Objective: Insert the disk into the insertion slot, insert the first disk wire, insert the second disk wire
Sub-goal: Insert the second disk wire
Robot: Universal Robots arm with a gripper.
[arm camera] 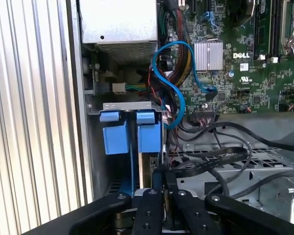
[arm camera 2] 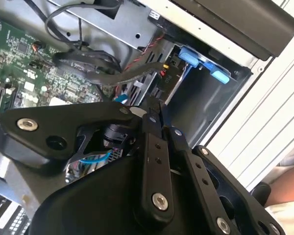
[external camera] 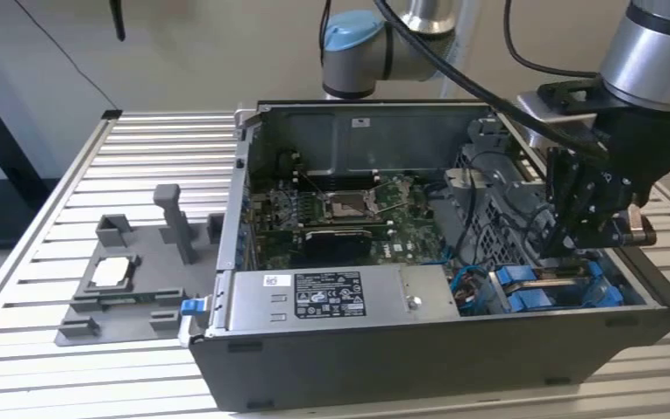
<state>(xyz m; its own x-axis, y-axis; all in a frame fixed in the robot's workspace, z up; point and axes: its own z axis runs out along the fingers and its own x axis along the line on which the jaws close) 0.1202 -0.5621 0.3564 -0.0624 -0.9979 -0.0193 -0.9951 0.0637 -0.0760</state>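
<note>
One case, one motherboard, one power supply, two blue carriers, one grey fixture, one arm, one tool, one counter.

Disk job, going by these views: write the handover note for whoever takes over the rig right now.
The gripper is shut and low at the drive bay, on the exterior view's right. No grasp is evident.
The disk sits in the bay slot in its blue carrier, so insertion looks done or nearly done.
A blue cable loops beside the bay. Neither wire is visibly plugged into the disk, so treat both as open.
</note>
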